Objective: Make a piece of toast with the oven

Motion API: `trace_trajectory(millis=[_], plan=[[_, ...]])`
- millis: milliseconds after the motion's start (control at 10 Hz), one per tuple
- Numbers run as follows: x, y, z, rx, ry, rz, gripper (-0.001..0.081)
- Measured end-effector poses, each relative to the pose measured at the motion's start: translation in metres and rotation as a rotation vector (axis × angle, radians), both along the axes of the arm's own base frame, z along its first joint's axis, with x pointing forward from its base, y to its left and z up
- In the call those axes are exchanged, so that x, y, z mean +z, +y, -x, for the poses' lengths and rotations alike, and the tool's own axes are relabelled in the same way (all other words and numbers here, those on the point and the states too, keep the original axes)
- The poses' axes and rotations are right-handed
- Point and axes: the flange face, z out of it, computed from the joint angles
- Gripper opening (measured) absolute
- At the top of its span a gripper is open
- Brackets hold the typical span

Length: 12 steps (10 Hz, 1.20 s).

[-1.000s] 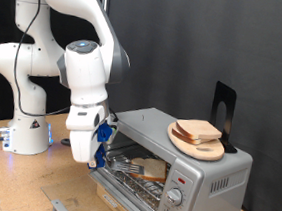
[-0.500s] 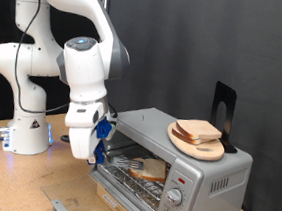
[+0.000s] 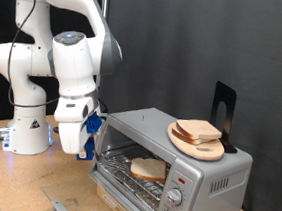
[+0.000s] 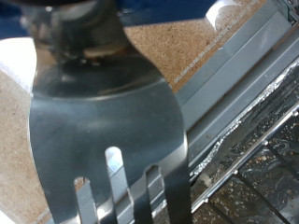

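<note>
The room picture is bright and sharp against a dark curtain. The wrist picture is blurry up close, with shiny glare on metal.

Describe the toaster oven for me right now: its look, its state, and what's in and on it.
The oven is a small silver metal countertop box at the exterior view's lower right, with two round knobs stacked on its front panel. Its door hangs open. One pale slice of bread lies on the wire rack inside. A round wooden plate carrying more slices sits on its roof, beside a black stand. The gripper hovers just off the opening, holding a metal spatula.
</note>
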Motion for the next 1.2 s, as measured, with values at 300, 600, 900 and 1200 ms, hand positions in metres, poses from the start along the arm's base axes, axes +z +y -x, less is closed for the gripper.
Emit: trace_trajectory(millis=[300,600,900,1200], plan=[[0.007,-0.019,0.007,0.024,-0.049,-0.058,0.0468],[0.028,-0.052,0.023,0.004,-0.074,-0.107,0.0466],[0.068,-0.074,0.029,-0.035,-0.155,-0.225,0.0464],[0.108,-0.076,0.034,-0.018,-0.198,-0.296,0.0463]])
